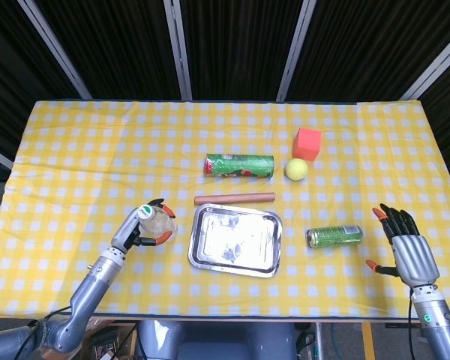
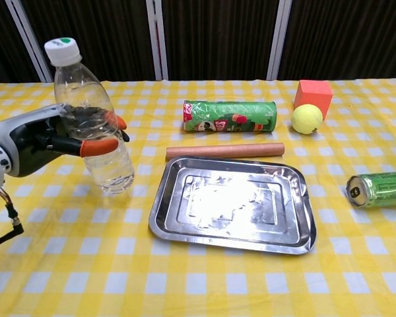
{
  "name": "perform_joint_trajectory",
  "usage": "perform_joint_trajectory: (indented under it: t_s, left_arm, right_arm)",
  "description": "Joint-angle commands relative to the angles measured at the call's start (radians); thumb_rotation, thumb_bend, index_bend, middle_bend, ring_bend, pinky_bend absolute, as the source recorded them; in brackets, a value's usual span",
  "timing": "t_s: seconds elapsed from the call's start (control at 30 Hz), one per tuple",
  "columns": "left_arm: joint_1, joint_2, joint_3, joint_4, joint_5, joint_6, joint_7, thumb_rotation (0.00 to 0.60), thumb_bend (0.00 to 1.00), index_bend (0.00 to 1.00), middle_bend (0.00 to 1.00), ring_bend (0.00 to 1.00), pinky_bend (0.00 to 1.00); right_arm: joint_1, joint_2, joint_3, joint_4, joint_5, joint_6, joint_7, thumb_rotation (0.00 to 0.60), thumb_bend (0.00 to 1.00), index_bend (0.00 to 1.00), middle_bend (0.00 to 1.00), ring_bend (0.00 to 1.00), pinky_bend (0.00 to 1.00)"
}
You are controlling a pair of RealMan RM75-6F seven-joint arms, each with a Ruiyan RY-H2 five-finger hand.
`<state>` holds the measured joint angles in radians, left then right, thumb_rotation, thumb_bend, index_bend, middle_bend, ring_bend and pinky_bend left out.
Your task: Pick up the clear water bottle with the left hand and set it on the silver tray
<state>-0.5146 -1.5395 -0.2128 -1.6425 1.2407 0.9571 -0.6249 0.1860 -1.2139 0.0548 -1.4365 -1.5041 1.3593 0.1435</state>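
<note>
My left hand [image 2: 43,137] [image 1: 139,228] grips the clear water bottle [image 2: 89,115] [image 1: 156,220] around its middle. The bottle has a white cap with a green dot and hangs tilted left, its base just above the cloth. The silver tray [image 2: 297,231] [image 1: 274,247] lies empty to the right of the bottle, near the table's centre front. My right hand [image 1: 406,249] stays open with fingers spread at the front right edge, holding nothing; the chest view does not show it.
A green snack tube [image 2: 230,115] and a brown rod [image 2: 224,150] lie behind the tray. An orange cube [image 2: 313,95] and a yellow ball [image 2: 307,119] stand at back right. A green can [image 2: 381,189] lies on its side to the tray's right.
</note>
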Motion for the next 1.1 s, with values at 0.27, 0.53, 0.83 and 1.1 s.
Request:
perform_joint_trajectory:
  t_s: [0.27, 0.53, 0.83, 1.1]
  left_arm:
    - [-0.096, 0.084, -0.114, -0.266, -0.152, -0.066, 0.143, 0.6, 0.47, 0.61, 0.57, 0.08, 0.02]
    - [-0.089, 0.317, -0.222, -0.713, -0.224, 0.061, 0.365, 0.6, 0.46, 0.61, 0.57, 0.08, 0.02]
    - [0.044, 0.494, -0.178, -0.714, 0.054, 0.008, 0.161, 0.6, 0.45, 0.61, 0.57, 0.08, 0.02]
    - [0.083, 0.467, -0.042, -0.547, -0.01, -0.043, 0.091, 0.6, 0.45, 0.61, 0.57, 0.08, 0.02]
  right_arm:
    - [0.001, 0.002, -0.001, 0.004, 0.005, -0.007, 0.009, 0.6, 0.05, 0.01, 0.0, 0.0, 0.0]
    - [-0.001, 0.008, -0.002, -0.003, -0.004, 0.002, 0.024, 0.6, 0.05, 0.01, 0.0, 0.0, 0.0]
    - [-0.003, 0.012, -0.007, -0.017, -0.016, 0.011, 0.017, 0.6, 0.05, 0.01, 0.0, 0.0, 0.0]
    - [-0.002, 0.012, -0.002, -0.013, -0.005, 0.006, 0.018, 0.6, 0.05, 0.01, 0.0, 0.0, 0.0]
